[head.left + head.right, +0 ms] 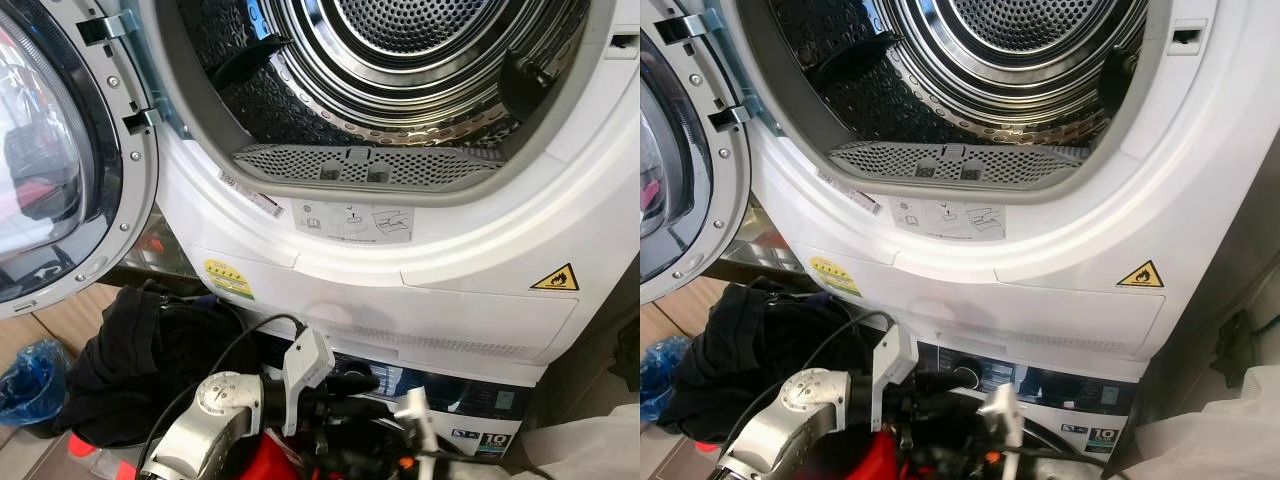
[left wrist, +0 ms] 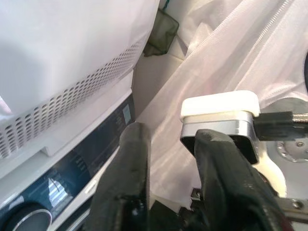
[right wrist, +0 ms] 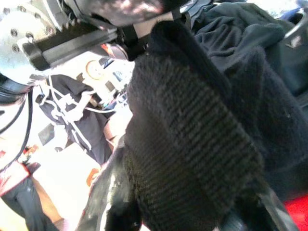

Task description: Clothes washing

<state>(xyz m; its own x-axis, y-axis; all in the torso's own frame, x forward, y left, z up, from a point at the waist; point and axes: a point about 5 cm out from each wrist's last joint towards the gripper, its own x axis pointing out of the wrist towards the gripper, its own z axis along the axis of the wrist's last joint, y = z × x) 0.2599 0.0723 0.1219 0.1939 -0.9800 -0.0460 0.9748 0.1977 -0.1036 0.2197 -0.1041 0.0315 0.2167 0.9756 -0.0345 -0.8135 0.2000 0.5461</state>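
1. Clothes (image 1: 120, 370): a dark heap lies low at the robot's left, below the open door (image 1: 60, 150), just left of the left arm (image 1: 215, 410) and touching its cable.
2. More of the clothes, a black knit piece (image 3: 192, 159), sits in the right gripper (image 3: 183, 211). In the right wrist view the knit bulges between the two black fingers (image 3: 108, 192), which are pinched on it and partly buried by it.
3. Beyond that gripper, the same view shows more dark cloth (image 3: 250, 38), a red patch by the lower finger, and the silver joint of the other arm.
4. The left gripper (image 2: 168, 183) is held low in front of the lower machine's panel (image 2: 72, 173). Its fingers (image 2: 127, 183) stand a little apart with nothing between them.
5. Just past the left fingertips are a white block on the other arm and a sheet of thin white plastic (image 2: 231, 53).
6. Beside the left gripper, toward the machine, run a dial and dark display, with a perforated white vent above them.
7. Well above both grippers the drum (image 1: 400, 60) gapes open, with a grey lint screen (image 1: 360, 165) at its lip.
8. Below that lip are a sticker strip, a yellow label and a flame warning triangle (image 1: 555, 278).
9. Left of the heap, farther from the arm, lies a blue bag (image 1: 30, 385).
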